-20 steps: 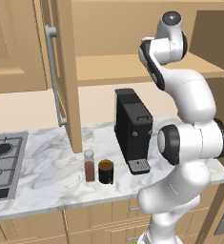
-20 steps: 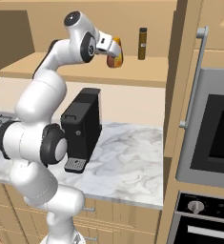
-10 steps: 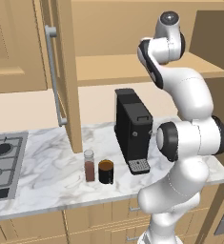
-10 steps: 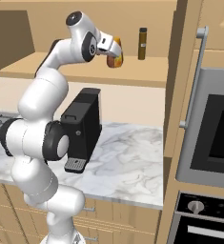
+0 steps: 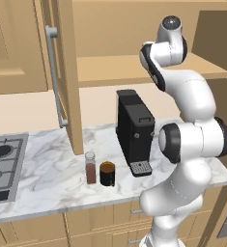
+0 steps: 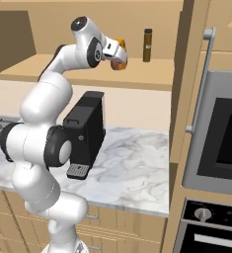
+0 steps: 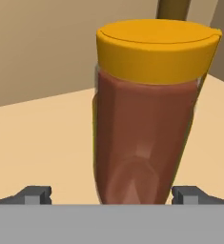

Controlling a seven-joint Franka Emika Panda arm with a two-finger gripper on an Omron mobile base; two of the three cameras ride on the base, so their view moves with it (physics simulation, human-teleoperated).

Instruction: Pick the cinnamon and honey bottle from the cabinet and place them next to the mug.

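The honey bottle [image 7: 144, 124], orange-brown with a yellow-orange cap, stands on the shelf [image 6: 137, 76] of the cabinet. My gripper [image 6: 118, 53] is at the honey bottle [image 6: 121, 61], open, with its jaws on either side of the body. In the hand view the fingertips [image 7: 37, 193] flank the bottle without pressing on it. Down on the counter, the cinnamon [image 5: 90, 167] stands upright right beside the dark mug [image 5: 107, 173], on its left.
A thin dark bottle [image 6: 147, 45] stands on the shelf just right of the honey. The cabinet door [image 5: 66, 72] hangs open with its grey bar handle [image 5: 55, 77]. A black coffee machine [image 5: 134, 130] is right of the mug. Stove [image 5: 1, 164] at left, oven [image 6: 221, 138] at right.
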